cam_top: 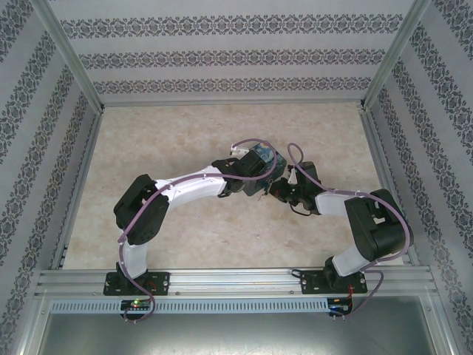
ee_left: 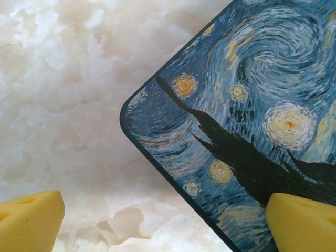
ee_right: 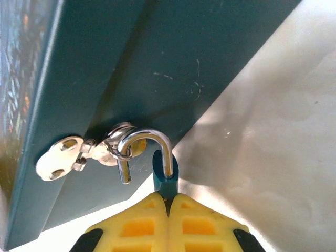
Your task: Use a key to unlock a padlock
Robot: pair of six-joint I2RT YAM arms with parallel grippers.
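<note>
The right fingers [ee_right: 142,226] are pressed flat together, and the teal padlock [ee_right: 165,181] stands straight out of their tips. I cannot tell whether they pinch its lower end or the key beneath it. Its shackle [ee_right: 149,137] looks sprung: the short leg ends in open air beside the body, yet it is threaded through the ring of the hasp [ee_right: 58,157] on the tin's [ee_right: 173,58] dark side wall.

The left fingers [ee_left: 31,220] stand wide apart, astride a corner of the painted lid, one over the lid and one over the bench [ee_left: 63,94], gripping nothing.

The risk, as I judge it, is that nothing holds the tin. A twist or pull from the right arm could drag or tip it instead of freeing the shackle, the hooked leg could catch in the ring, or a push inward could snap the lock shut again.

The tin [cam_top: 260,159] sits about mid-bench [cam_top: 148,148], on a pale, mottled, stone-like top. Striped patterned walls [cam_top: 222,44] in a metal frame [cam_top: 74,55] close it in, with a slotted rail [cam_top: 236,281] along the near edge.
</note>
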